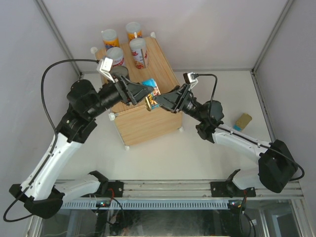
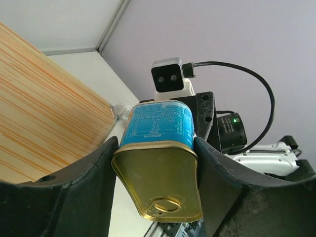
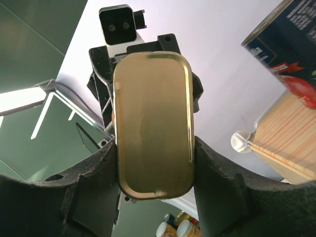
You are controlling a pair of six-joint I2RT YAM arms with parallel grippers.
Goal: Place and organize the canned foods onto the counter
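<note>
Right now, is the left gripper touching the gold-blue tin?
Touching. The left wrist view shows the left gripper closed on the gold-blue tin, both dark fingers pressed against its sides with no gap.

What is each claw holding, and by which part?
The left claw and the right claw both pinch one gold-blue tin across its long sides, from opposite faces.

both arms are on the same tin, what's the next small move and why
Probably open the right gripper: it and the left gripper both clamp the same gold-blue tin above the counter, so one must let go before the tin can be set down beside the tall cans.
</note>
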